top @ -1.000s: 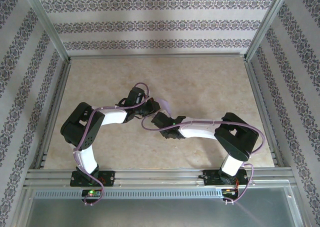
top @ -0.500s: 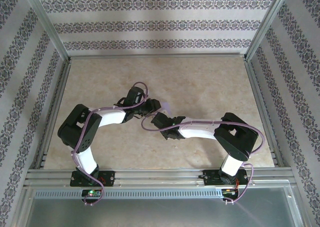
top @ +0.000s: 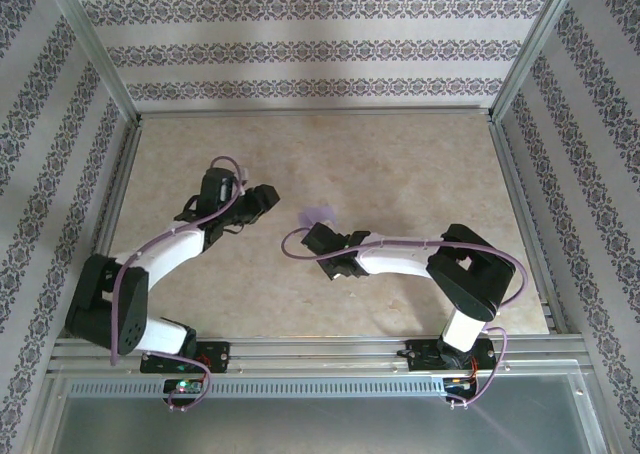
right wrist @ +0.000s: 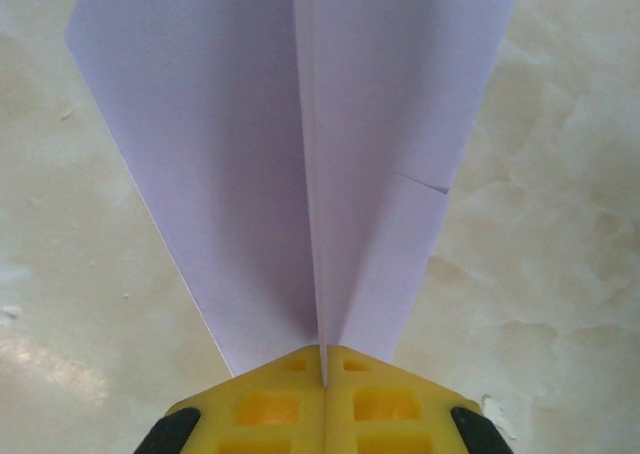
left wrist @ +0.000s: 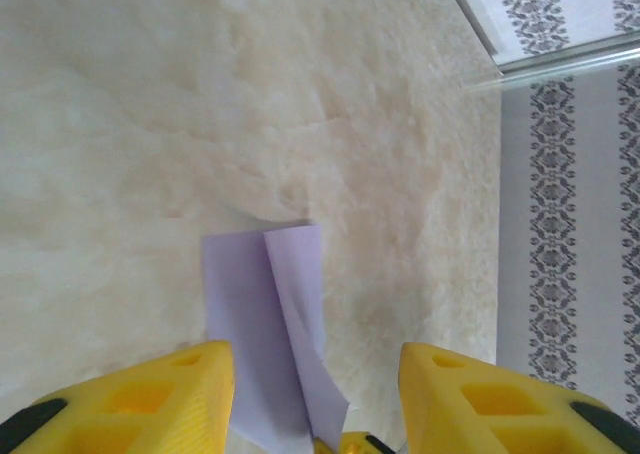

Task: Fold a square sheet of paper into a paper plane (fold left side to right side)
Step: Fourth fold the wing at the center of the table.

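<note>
Plane (right wrist: 230, 154): right gripper (right wrist: 323, 362) is pinching its centre fold at the narrow end. Left gripper (left wrist: 315, 374) is hovering nearby, fingers parted.

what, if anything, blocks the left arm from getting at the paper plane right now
Probably nothing: the left gripper faces the paper plane with jaws open, bare table between. The right gripper, shut on its narrow end, leaves the wide end free.

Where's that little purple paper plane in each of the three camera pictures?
Top external: paper plane mid-table, at the right gripper's tip.
Left wrist: paper plane bottom centre, between the open left gripper's yellow fingers.
Right wrist: paper plane upper middle, narrow end pinched in the shut gripper.
Shared landmark: beige marbled tabletop.
</note>
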